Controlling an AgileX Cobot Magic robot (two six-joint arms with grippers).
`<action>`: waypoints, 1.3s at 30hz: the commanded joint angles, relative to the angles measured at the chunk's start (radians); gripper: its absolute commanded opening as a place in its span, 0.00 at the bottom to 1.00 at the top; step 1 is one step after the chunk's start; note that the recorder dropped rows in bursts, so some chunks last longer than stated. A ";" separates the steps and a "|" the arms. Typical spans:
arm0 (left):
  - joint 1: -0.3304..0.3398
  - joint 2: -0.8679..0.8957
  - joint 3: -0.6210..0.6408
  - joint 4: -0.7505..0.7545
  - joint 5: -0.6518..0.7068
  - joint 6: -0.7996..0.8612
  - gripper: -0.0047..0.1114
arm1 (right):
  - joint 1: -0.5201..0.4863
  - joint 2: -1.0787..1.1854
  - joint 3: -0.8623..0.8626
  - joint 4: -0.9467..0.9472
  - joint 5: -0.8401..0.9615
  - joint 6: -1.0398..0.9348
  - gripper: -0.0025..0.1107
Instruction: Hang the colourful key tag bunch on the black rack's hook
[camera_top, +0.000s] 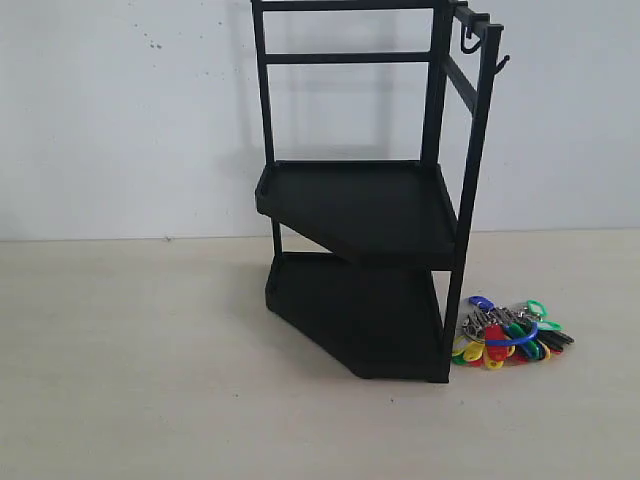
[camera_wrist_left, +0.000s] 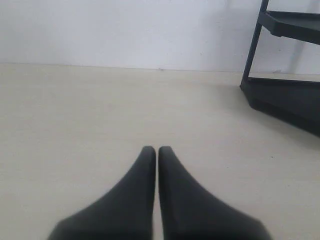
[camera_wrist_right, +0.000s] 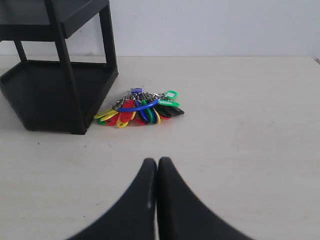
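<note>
Ahead of the right pincer (camera_wrist_right: 157, 161) — tips together — colourful key tag bunch (camera_wrist_right: 140, 107), perhaps touching black rack (camera_wrist_right: 40, 95).

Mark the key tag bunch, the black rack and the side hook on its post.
key tag bunch (camera_wrist_right: 127, 111), right wrist view, on a red tag.
black rack (camera_top: 360, 205), exterior view, on the upper tray.
hook (camera_top: 503, 63), exterior view, on the upturned prong beside the post.
</note>
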 joint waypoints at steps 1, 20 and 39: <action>0.000 -0.002 -0.001 0.003 -0.004 0.006 0.08 | -0.006 -0.005 -0.001 0.001 -0.004 0.000 0.02; 0.000 -0.002 -0.001 0.003 -0.004 0.006 0.08 | -0.006 -0.005 -0.001 0.001 -0.004 0.000 0.02; 0.000 -0.002 -0.001 0.003 -0.004 0.006 0.08 | -0.006 -0.005 -0.001 -0.008 -0.017 -0.023 0.02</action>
